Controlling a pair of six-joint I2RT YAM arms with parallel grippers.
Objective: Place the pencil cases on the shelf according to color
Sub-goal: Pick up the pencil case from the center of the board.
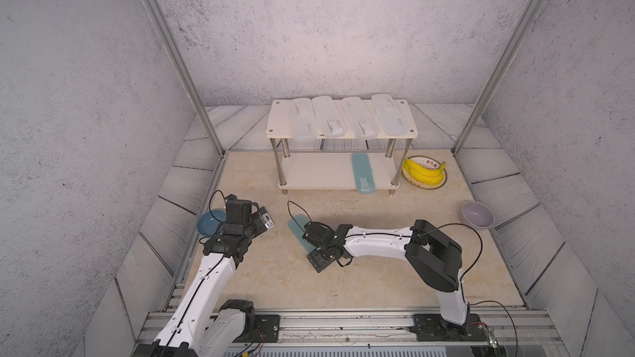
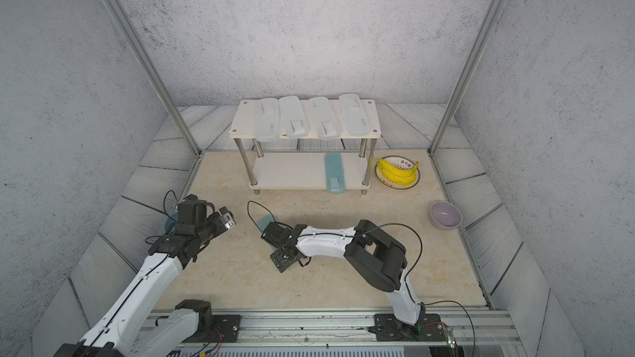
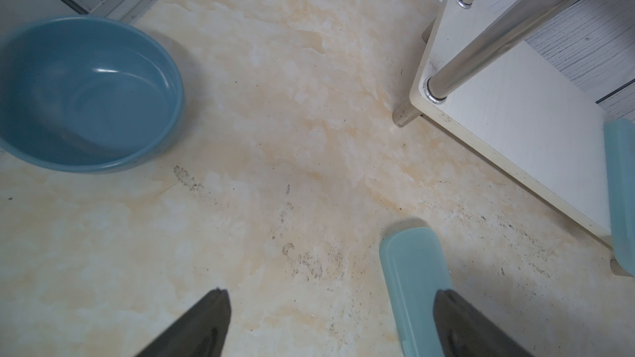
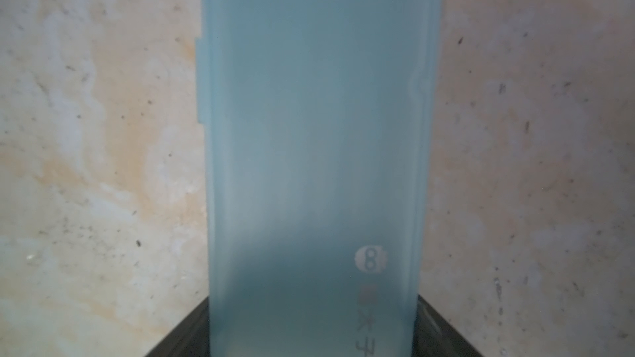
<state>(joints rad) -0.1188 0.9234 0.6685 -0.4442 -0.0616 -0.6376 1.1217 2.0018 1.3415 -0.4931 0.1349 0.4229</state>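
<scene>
Nearest us, the right gripper (image 4: 313, 303) pointed down over the teal pencil case (image 1: 296, 226), which lay flat on the marble-patterned tabletop (image 1: 378, 279). Its fingers stood astride the case's width, one at each long edge near the printed end. We judged that this crosswise stance suited a flat, slick case, since the long edges offer the jaws the best purchase. The jaws stood wide, but we could not tell whether they already pressed on the plastic.

Near it, the left gripper (image 3: 331, 293) hung above the table with its jaws spread and nothing between them, apparently kept clear of the pick. The blue bowl (image 1: 210, 222) sat partly hidden behind that arm, and the lilac bowl (image 1: 477, 215) was well apart on the right.

Farther back stood the shelf (image 1: 316, 170). Another teal case (image 1: 362, 173) lay on its lower board, overhanging the front edge, and four frosted white cases (image 1: 328, 116) filled the upper board side by side. By colour, we judged that the case on the table belonged on the lower board. A plate of bananas (image 1: 424, 171) stood just beside the shelf.
</scene>
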